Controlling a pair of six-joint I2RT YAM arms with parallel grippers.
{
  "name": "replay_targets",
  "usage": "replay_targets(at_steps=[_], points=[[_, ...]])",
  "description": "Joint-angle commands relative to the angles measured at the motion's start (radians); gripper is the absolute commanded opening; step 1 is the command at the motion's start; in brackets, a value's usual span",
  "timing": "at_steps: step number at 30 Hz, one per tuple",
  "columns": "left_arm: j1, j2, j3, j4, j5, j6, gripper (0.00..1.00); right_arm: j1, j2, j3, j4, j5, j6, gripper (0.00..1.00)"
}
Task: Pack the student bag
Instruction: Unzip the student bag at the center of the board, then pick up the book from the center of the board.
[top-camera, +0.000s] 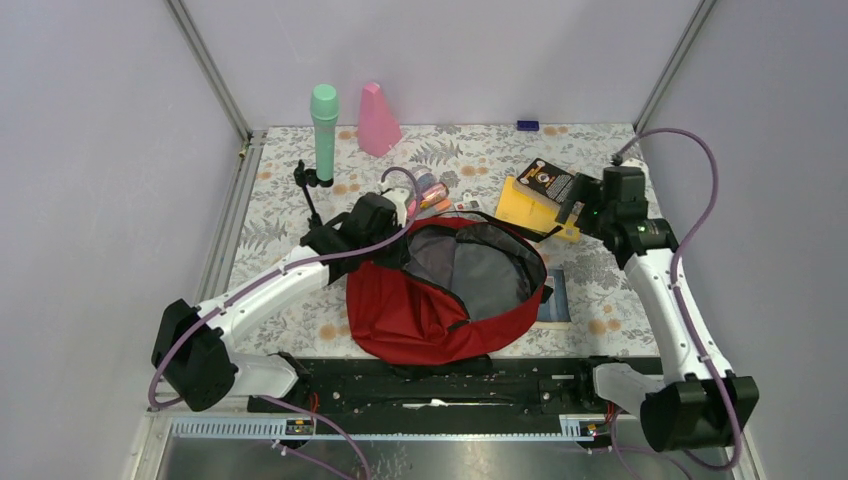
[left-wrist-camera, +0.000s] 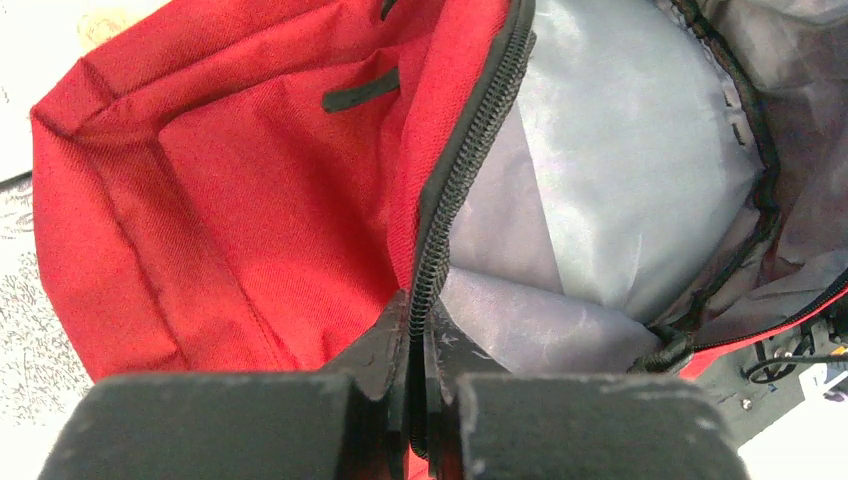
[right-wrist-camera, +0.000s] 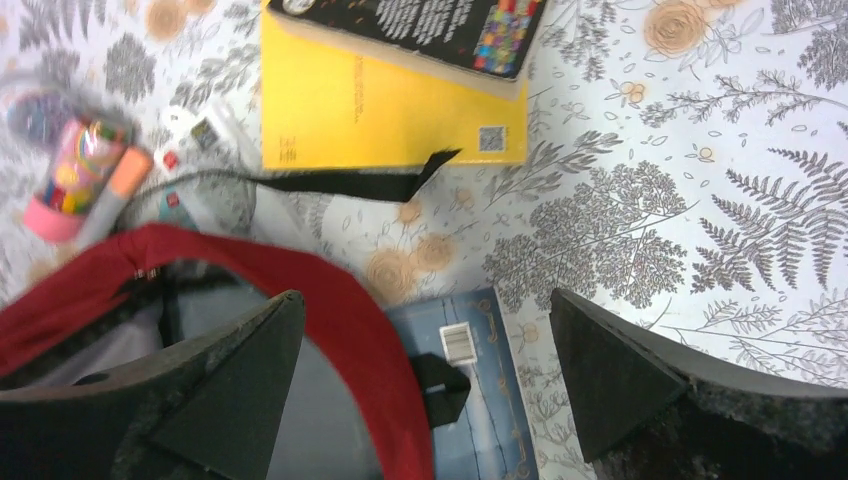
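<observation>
The red student bag (top-camera: 420, 310) lies open in the middle of the table, its grey lining (top-camera: 480, 265) showing. My left gripper (top-camera: 385, 235) is shut on the bag's black zipper edge (left-wrist-camera: 440, 260) at the far left rim and holds it up. My right gripper (top-camera: 585, 210) is open and empty, high above the bag's right rim (right-wrist-camera: 350, 320) and a blue book (right-wrist-camera: 480, 390). A yellow book (top-camera: 535, 205) with a black book (top-camera: 548, 180) on it lies just left of the right gripper.
A green bottle (top-camera: 324, 130) and a pink bottle (top-camera: 378, 120) stand at the back. A black stand (top-camera: 308, 195) is by the left arm. A colourful tube and an orange marker (right-wrist-camera: 85, 170) lie behind the bag. A black strap (right-wrist-camera: 350, 182) runs along the front edge of the yellow book (right-wrist-camera: 380, 110).
</observation>
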Motion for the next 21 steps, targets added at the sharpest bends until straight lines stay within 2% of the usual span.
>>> replay_targets(at_steps=[1,11,21], points=[[0.005,0.049,0.117,-0.07,0.054,0.118,0.0,-0.195,0.071,-0.016,0.104,-0.224,0.064,0.99],[0.007,0.014,0.129,-0.104,0.069,0.189,0.0,-0.468,0.336,-0.066,0.44,-0.377,0.287,0.93],[0.007,0.014,0.108,-0.092,0.131,0.187,0.0,-0.494,0.663,0.031,0.617,-0.414,0.412,0.89]])
